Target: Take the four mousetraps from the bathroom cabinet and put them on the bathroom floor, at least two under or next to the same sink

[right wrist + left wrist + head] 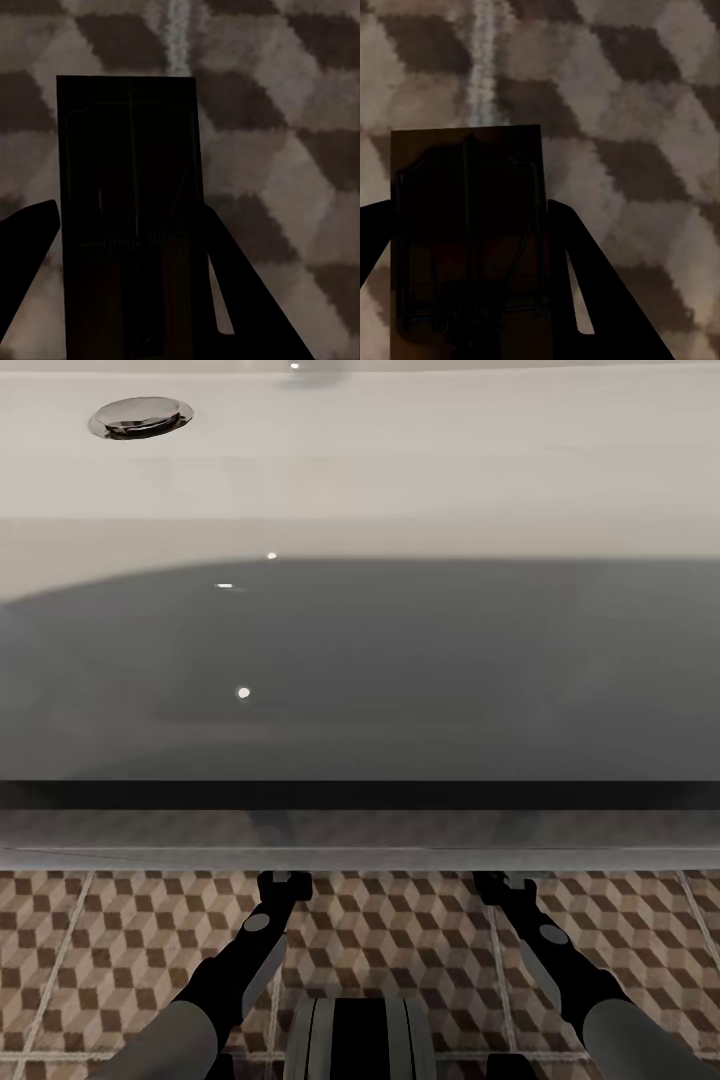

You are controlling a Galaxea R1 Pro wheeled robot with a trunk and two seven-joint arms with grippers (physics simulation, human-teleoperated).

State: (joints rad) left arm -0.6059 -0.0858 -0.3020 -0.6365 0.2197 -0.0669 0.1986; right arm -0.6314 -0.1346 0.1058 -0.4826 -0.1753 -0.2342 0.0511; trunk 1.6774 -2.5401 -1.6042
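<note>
In the left wrist view a small flat brown wooden mousetrap with dark metal wire [465,240] sits clamped between the dark fingers [607,300] of the left gripper [285,882]; the right gripper [497,884] likewise grips a second flat wooden mousetrap [131,225]; both hang above the cube-patterned brown, beige and white tiled floor [400,930], just before the wide white glossy basin [400,490] with its chrome drain [140,416].
</note>
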